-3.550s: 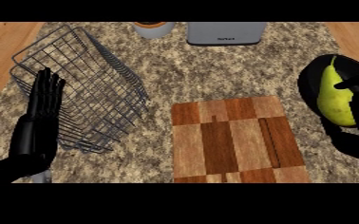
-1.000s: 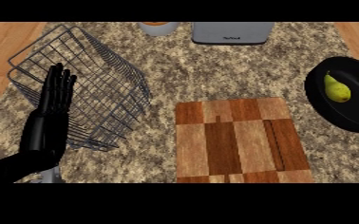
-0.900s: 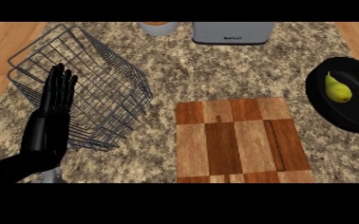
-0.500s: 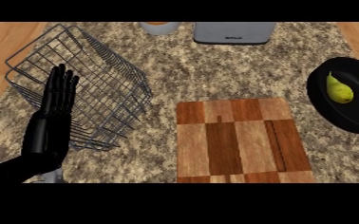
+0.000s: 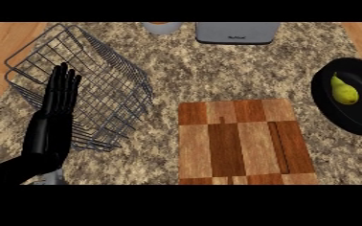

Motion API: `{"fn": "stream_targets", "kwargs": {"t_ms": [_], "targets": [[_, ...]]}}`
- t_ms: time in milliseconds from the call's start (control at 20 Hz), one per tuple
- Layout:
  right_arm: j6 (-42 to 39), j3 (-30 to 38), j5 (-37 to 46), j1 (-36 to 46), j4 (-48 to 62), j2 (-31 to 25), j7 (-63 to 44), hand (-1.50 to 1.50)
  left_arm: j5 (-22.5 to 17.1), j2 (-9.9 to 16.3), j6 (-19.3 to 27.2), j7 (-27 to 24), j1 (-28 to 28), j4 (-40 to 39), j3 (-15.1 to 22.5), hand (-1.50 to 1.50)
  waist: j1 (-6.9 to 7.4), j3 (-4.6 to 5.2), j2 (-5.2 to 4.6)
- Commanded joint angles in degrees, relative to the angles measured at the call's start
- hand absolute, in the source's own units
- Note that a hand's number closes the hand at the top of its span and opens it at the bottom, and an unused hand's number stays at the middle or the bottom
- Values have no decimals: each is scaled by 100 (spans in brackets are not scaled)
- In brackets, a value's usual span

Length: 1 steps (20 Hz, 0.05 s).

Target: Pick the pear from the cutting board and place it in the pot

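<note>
Robot hand on the left [image 5: 55,110] is held flat with fingers straight, resting over a wire basket [image 5: 106,72]; the right one is not seen. The yellow pear [image 5: 344,90] is seen lying inside the black pot [image 5: 325,100] at the right edge, beside the wooden cutting board [image 5: 240,143] on the speckled table [image 5: 212,67].

Left robot hand [image 5: 51,124]: all matte black w/ slim segmented fingers, small grey forearm bit below.
</note>
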<state>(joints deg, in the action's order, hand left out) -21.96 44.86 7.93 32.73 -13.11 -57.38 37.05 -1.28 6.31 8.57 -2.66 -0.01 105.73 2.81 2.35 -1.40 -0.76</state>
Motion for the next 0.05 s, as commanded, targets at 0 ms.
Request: {"fn": "stream_targets", "kwargs": {"t_ms": [0], "targets": [[119,140,-79,-41,169,-132,35,-150,-65,-194,-59,141,125,-538,203,0,18,64,-154]]}}
